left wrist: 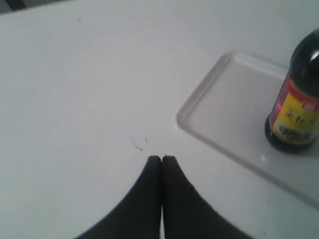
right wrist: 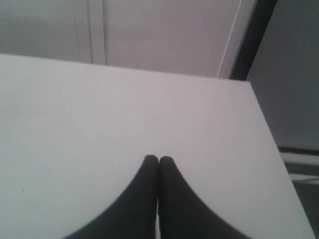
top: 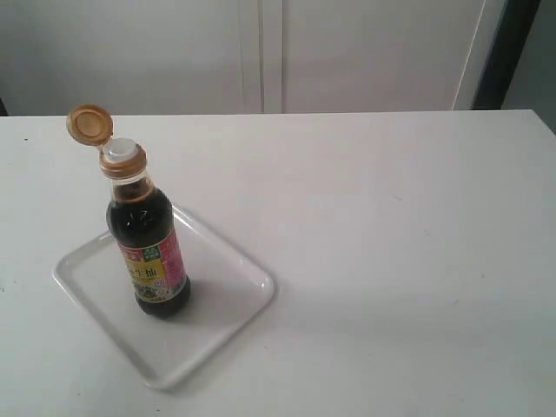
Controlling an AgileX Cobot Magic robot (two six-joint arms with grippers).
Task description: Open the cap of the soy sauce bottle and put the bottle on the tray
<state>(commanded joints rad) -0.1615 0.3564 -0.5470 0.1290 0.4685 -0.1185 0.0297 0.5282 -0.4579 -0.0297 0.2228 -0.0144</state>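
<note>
The soy sauce bottle (top: 149, 248) stands upright on the white tray (top: 234, 300) at the left of the table. Its amber cap (top: 89, 124) is flipped back on its hinge, baring the white pour spout (top: 123, 152). In the left wrist view the bottle's lower body (left wrist: 295, 112) stands on the tray (left wrist: 219, 104), well away from my left gripper (left wrist: 161, 159), which is shut with nothing in it above bare table. My right gripper (right wrist: 158, 159) is also shut and holds nothing. Neither arm shows in the exterior view.
The white table (top: 391, 243) stretches to the right of the tray. Its far edge meets a pale wall (top: 261, 52). The right wrist view shows the table's corner (right wrist: 246, 84) and a dark gap (right wrist: 254, 37) beyond it.
</note>
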